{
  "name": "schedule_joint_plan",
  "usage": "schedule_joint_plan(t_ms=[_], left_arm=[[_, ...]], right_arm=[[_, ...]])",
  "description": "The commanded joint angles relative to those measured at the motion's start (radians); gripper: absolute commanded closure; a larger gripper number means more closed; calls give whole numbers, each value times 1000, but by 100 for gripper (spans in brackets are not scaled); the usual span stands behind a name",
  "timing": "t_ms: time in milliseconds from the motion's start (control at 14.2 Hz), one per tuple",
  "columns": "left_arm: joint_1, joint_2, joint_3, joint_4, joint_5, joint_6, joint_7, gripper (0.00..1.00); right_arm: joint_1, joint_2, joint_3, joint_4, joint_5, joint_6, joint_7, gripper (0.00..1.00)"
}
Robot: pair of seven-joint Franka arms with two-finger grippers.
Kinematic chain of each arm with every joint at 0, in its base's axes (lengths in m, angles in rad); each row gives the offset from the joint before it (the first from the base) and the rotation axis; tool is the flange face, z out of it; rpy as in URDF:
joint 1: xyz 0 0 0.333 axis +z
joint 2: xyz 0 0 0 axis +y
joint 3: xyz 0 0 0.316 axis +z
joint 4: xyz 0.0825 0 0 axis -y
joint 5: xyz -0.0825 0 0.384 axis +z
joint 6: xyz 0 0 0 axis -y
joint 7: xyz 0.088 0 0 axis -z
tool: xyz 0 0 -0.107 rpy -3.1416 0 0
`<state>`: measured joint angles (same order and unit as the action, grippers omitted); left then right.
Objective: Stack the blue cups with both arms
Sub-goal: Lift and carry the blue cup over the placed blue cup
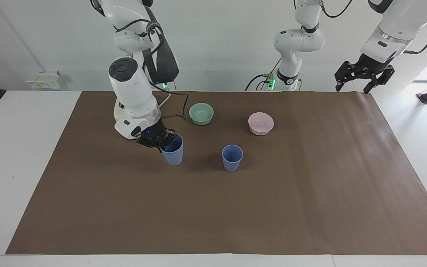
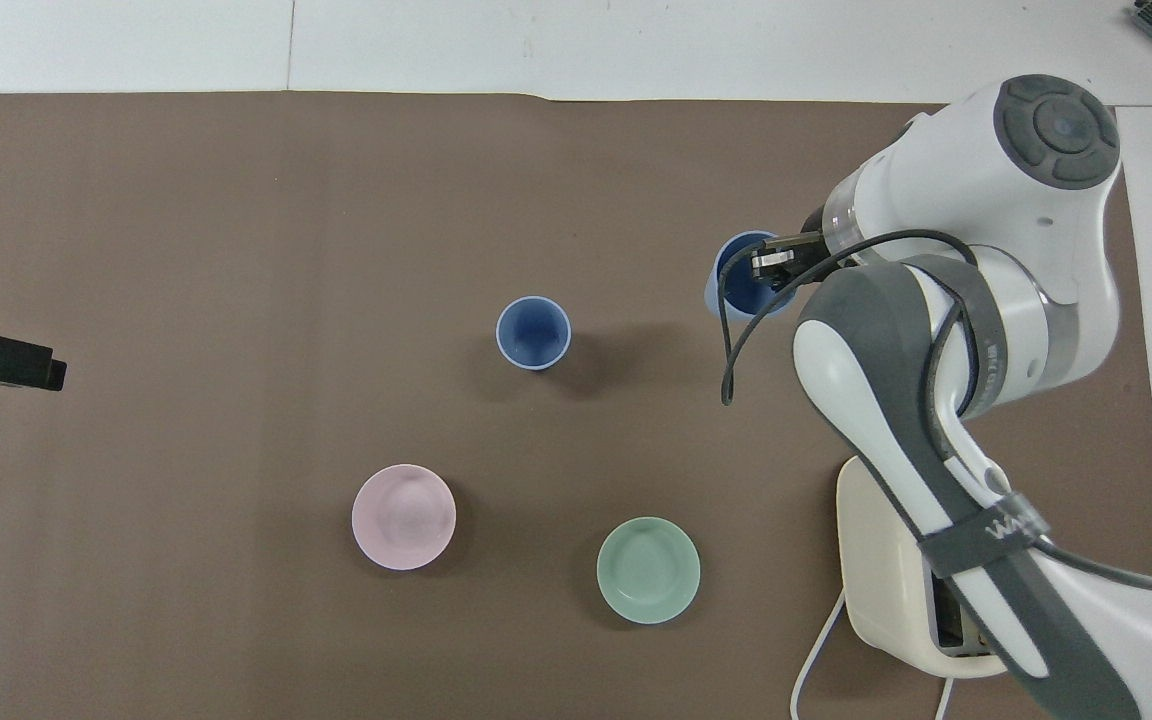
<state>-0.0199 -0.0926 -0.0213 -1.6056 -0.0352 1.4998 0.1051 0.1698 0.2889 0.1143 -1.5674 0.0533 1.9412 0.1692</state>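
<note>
Right gripper [image 1: 160,141]: fingers pinching the rim of held blue cup [image 1: 172,150], raised over the table [image 1: 310,207]; second blue cup [image 1: 232,158] standing mid-table, unstacked; stacking pending; left gripper [image 1: 361,76]: fingers spread, waiting aloft.

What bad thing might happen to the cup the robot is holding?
The right gripper pinches only the rim of the lifted blue cup, so it might slip or tilt. Lowered off-centre, it could knock over the standing blue cup instead of nesting. The left gripper waits high up, too distant to help.

One blue cup [image 1: 232,157] upright on mat, twin [image 1: 172,151] aloft, gripped.
</note>
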Motion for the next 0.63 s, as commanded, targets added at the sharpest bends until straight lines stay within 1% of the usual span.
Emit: schedule_joint_plan(t_ms=[0, 140, 281, 421, 561], left_arm=[[12, -12, -6, -13, -2, 8, -5, 0], [8, -12, -8, -13, -3, 10, -7, 0], [5, -12, -6, -11, -3, 8, -8, 0], [17, -12, -6, -11, -3, 8, -8, 0], [20, -12, -5, -13, -3, 8, -8, 0]], right_arm=[[63, 45, 5, 82, -4, -22, 77, 100], [103, 73, 4, 145, -7, -43, 156, 100], [148, 102, -1, 220, -10, -96, 191, 100], [189, 105, 1, 234, -24, -96, 207, 100], [206, 105, 8, 237, -23, -87, 210, 100]])
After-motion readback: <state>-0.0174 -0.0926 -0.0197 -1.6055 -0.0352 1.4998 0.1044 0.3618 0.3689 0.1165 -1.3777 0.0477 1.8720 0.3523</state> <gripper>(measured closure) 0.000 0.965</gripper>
